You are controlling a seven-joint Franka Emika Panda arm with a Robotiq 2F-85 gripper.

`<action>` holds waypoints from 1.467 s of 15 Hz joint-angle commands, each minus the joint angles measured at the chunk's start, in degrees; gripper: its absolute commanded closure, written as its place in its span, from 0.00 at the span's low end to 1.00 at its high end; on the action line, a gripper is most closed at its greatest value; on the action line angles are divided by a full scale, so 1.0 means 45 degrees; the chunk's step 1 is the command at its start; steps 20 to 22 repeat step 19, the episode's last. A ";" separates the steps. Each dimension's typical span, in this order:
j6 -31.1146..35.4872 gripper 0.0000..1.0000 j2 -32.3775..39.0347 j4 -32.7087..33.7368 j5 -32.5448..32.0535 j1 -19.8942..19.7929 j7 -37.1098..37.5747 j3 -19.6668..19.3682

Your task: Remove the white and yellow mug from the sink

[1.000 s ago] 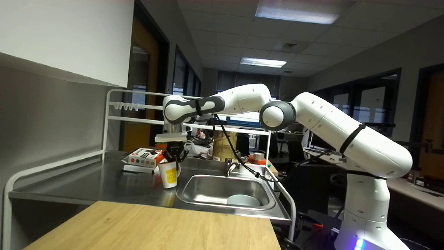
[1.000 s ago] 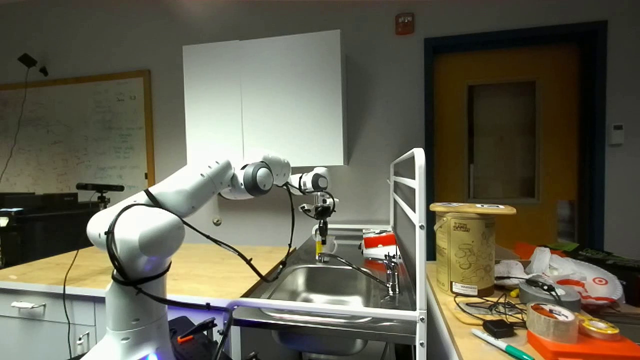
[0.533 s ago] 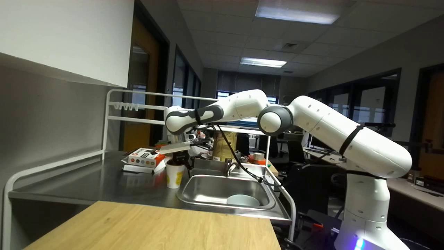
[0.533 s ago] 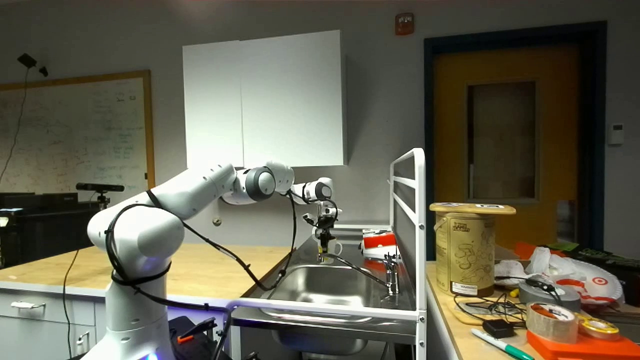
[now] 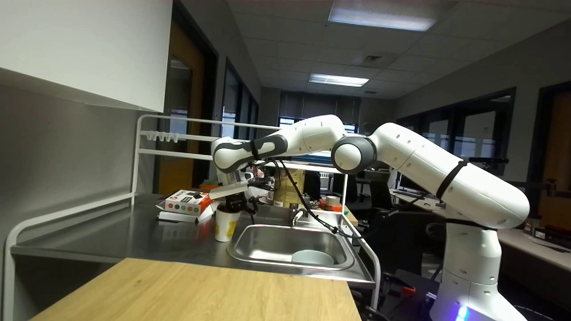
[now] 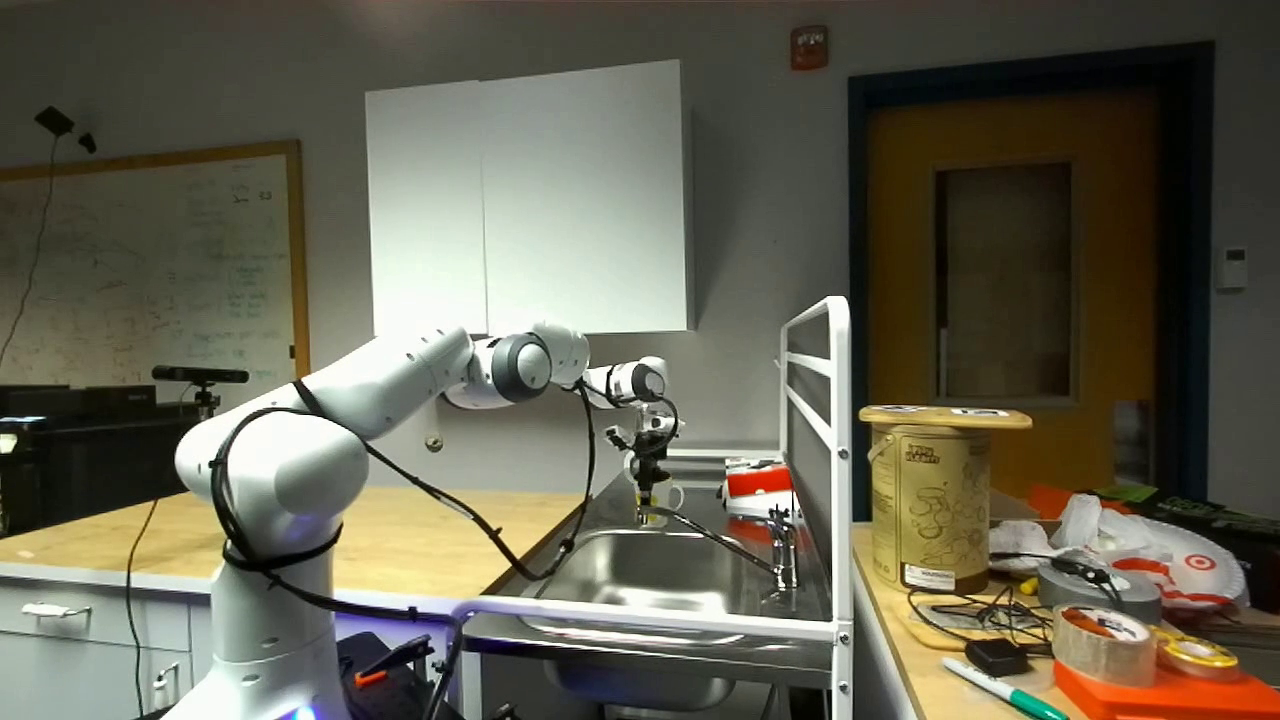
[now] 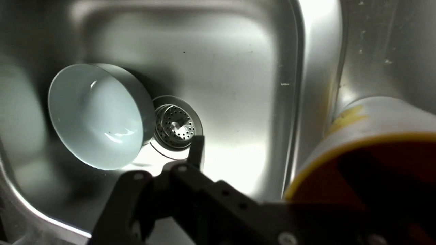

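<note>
Jaws gape, one inside the tapered white-and-yellow mug (image 5: 226,226), presumably to free it left of the rectangular stainless-steel sink (image 5: 277,241).

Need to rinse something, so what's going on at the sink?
A white robot arm has its black pincer, jaws apart, at the rim of a white mug with yellow markings; whether it touches is unclear. The mug stands upright on the grey metal counter, beside the rectangular stainless-steel sink. A pale blue-grey round bowl sits in the sink.
</note>
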 commanded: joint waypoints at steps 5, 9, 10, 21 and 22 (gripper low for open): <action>-0.1038 0.00 -0.0591 -0.0478 0.0187 0.0003 -0.3735 0.0815; -0.1658 0.00 -0.0827 -0.0520 0.0092 0.0260 -0.4610 0.0912; -0.1827 0.00 -0.0859 -0.0488 0.0079 0.0317 -0.4629 0.0890; -0.3077 0.00 -0.1284 -0.0330 0.0077 0.0549 -0.4977 0.0873; -0.3077 0.00 -0.1284 -0.0330 0.0077 0.0549 -0.4977 0.0873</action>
